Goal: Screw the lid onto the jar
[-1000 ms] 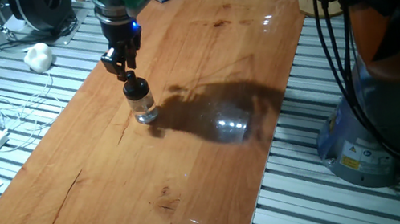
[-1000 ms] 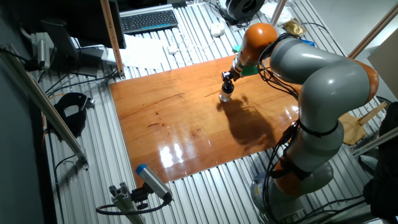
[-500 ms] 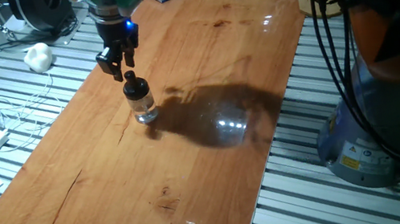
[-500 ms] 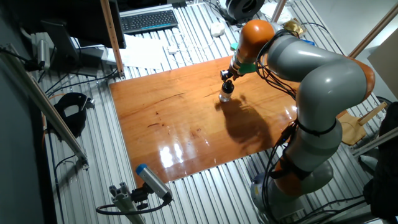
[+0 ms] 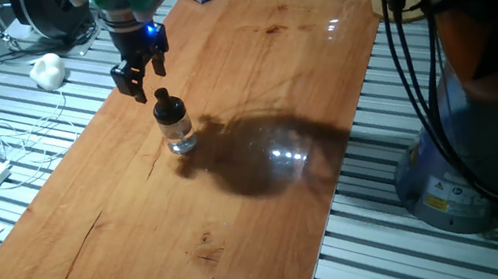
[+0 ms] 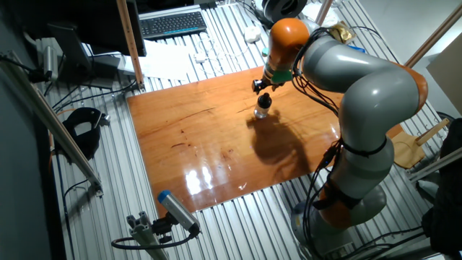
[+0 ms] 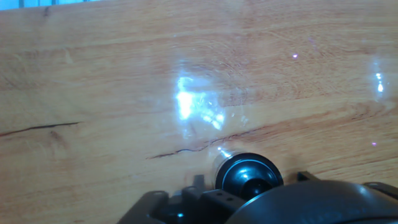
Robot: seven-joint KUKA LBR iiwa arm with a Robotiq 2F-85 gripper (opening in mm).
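**Capped jar on the table, gripper clear above it**

We see the small clear glass jar (image 5: 176, 131) standing upright on the long wooden table (image 5: 247, 69), toward its far left part in one fixed view. The small black round lid with a narrower knob on top (image 5: 164, 104) sits on the jar's neck. Our black two-finger gripper (image 5: 139, 77) hangs just above and to the left of the lid, not touching it, with its fingers spread apart and nothing between them. In the other fixed view the jar (image 6: 263, 110) stands just below the gripper (image 6: 260, 84), beside the arm's dark shadow on the table. In the hand view the lid (image 7: 249, 177) shows from above at the bottom edge, over glossy wood with a thin dark crack (image 7: 38, 127).
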